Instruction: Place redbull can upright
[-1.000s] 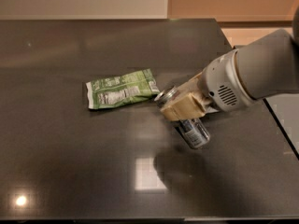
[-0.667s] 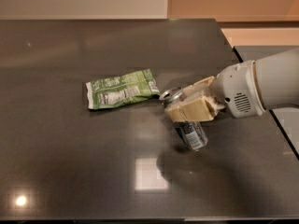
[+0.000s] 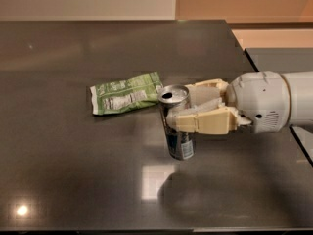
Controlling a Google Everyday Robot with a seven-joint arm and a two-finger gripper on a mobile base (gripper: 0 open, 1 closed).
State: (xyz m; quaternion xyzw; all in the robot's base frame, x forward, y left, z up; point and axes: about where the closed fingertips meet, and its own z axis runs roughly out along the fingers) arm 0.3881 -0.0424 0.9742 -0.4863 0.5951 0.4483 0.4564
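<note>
Observed: the redbull can (image 3: 178, 131) is held close to upright near the middle of the dark table (image 3: 73, 155), its shiny top facing up and slightly toward the camera, with the dark mouth opening visible at the left of the lid. The lower body of the can shows blue and silver print. Its base is held clear above the table surface; a dark shadow lies on the table just below and to the right of the base. The claw (image 3: 183, 105) reaches in from the right side and is pinching the can on its upper half. One of the cream-coloured fingers (image 3: 205, 121) crosses the front of the can just under the rim; the other lies behind the can and is partly hidden by it. The fingers run back into a rounded white wrist housing (image 3: 261, 102), which extends off the right edge of the view. A green snack packet (image 3: 126, 93) lies flat on the table just to the left of the can, its right end near the can's rim; whether the two touch cannot be told. A pale rectangular light reflection (image 3: 155, 181) shows on the table in front of the can.
</note>
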